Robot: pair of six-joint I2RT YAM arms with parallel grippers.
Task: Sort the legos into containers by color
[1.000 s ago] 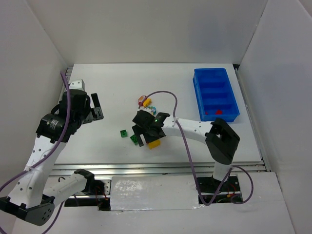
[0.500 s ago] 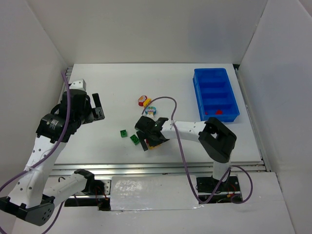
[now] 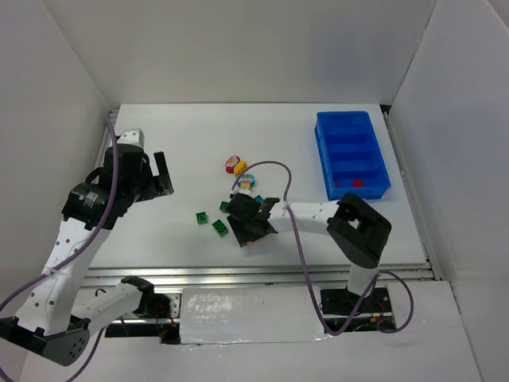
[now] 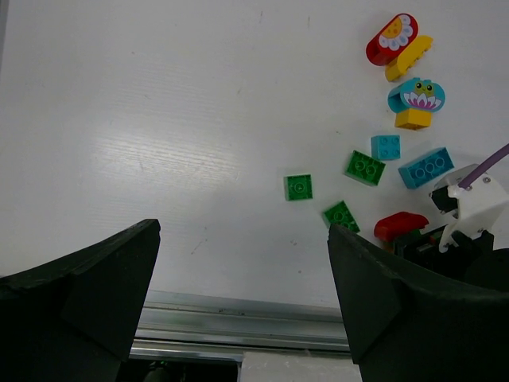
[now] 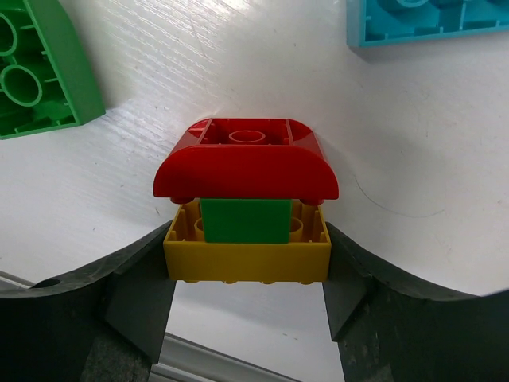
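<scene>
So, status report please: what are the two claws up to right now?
Left claw open, holding nothing. Right claw clamped on red-green-yellow stack. Green brick, teal brick close by, not touching.

The right gripper (image 3: pixel 249 225) moved slightly toward the near edge of the table (image 3: pixel 318 151), covering the yellow brick (image 5: pixel 246 253) from above, and its jaws narrowed onto the brick's sides. The left gripper (image 3: pixel 161 177) edged to the right.
</scene>
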